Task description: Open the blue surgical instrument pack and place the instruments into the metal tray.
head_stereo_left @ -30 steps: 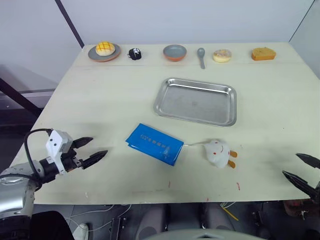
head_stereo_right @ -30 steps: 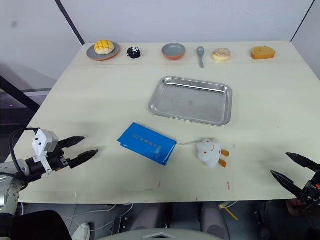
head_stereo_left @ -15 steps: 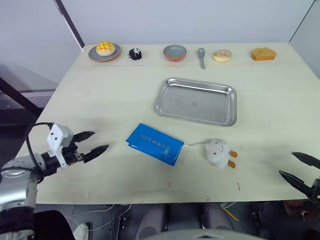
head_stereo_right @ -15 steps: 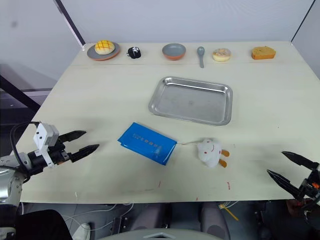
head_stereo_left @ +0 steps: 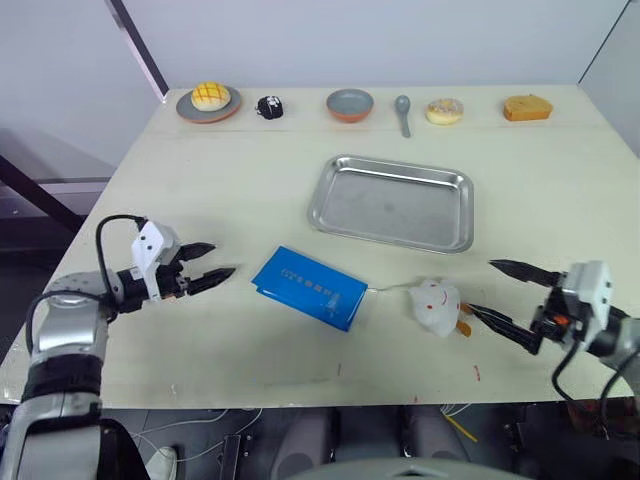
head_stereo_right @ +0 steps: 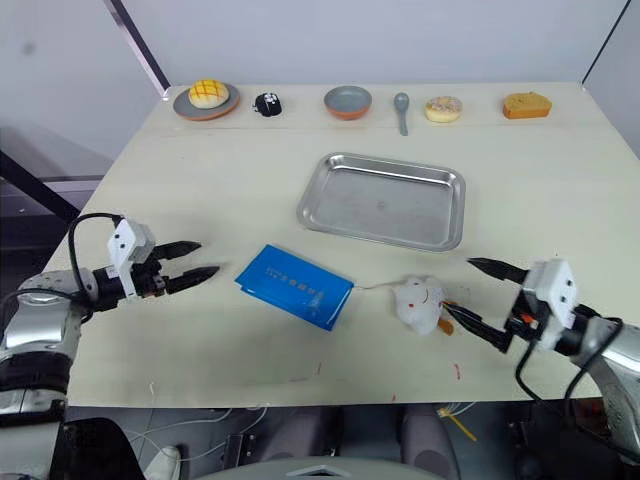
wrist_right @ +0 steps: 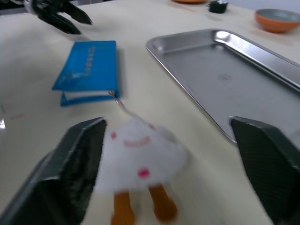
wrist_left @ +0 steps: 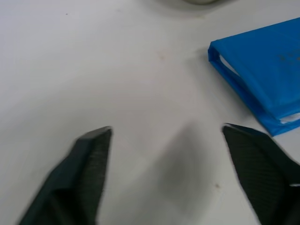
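The blue surgical instrument pack (head_stereo_left: 308,287) lies shut and flat on the table, in front of the empty metal tray (head_stereo_left: 392,202). The instruments are hidden. My left gripper (head_stereo_left: 222,260) hovers open just left of the pack, its fingertips pointing at the pack's near corner (wrist_left: 267,75) with a small gap between. My right gripper (head_stereo_left: 481,286) is open to the right of the white toy figure (head_stereo_left: 437,305), its jaws spread on either side of the toy (wrist_right: 140,150). Beyond the toy, the right wrist view shows the pack (wrist_right: 89,70) and the tray (wrist_right: 225,70).
Along the table's far edge stand a plate with a yellow bun (head_stereo_left: 209,100), a small black object (head_stereo_left: 269,107), a round grey bowl (head_stereo_left: 349,104), a grey spoon (head_stereo_left: 402,112), a doughnut (head_stereo_left: 444,110) and a cake slice (head_stereo_left: 527,107). A thin cord runs from the toy to the pack.
My left gripper has moved right and forward, close to the pack. My right gripper has come in from the table's right edge to the toy. Both stay open.
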`<move>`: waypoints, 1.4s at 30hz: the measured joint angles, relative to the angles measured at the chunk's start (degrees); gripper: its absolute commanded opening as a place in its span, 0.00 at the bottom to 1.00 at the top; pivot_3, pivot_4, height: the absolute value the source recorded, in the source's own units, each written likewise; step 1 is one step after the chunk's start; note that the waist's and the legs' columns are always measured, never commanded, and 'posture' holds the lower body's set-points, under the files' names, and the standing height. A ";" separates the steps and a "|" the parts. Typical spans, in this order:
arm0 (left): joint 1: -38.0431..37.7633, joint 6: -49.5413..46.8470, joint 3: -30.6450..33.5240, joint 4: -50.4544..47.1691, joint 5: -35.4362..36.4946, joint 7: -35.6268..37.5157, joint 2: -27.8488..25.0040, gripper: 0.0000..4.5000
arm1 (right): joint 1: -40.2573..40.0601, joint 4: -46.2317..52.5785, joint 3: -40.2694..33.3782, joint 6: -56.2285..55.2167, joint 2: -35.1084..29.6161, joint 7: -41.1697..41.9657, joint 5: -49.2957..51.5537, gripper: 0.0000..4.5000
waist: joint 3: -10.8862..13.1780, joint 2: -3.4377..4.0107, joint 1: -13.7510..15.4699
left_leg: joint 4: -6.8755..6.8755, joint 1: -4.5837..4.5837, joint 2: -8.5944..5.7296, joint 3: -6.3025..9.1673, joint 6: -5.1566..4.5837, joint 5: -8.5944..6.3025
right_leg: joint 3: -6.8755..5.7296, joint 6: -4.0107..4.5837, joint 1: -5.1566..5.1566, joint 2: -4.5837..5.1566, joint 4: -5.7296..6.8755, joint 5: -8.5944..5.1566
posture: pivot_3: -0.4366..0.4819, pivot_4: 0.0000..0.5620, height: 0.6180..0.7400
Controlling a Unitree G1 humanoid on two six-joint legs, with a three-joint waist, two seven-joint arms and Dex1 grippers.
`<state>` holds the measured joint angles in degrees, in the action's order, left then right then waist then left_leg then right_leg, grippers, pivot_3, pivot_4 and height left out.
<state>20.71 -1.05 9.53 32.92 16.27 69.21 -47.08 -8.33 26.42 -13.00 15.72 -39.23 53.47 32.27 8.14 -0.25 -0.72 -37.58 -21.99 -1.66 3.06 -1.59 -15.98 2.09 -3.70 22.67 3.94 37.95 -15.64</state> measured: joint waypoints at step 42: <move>5.28 -4.80 -10.62 -4.17 -2.44 13.27 12.09 0.00 | 23.34 2.15 33.23 21.44 -6.72 -5.50 -19.55 0.02 | -0.02 -0.08 0.04 | -0.87 -0.78 -0.14 0.74 0.19 0.11 | -0.75 -0.02 0.10 0.02 0.06 0.00 | 0.48 0.27 1.00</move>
<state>25.99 -5.86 -1.08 28.75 13.83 82.49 -34.99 15.01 28.57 20.23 37.16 -45.95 47.98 12.72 8.12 -0.33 -0.67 -38.45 -22.77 -1.80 3.80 -1.40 -15.87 1.34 -3.72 22.77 3.96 38.01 -15.63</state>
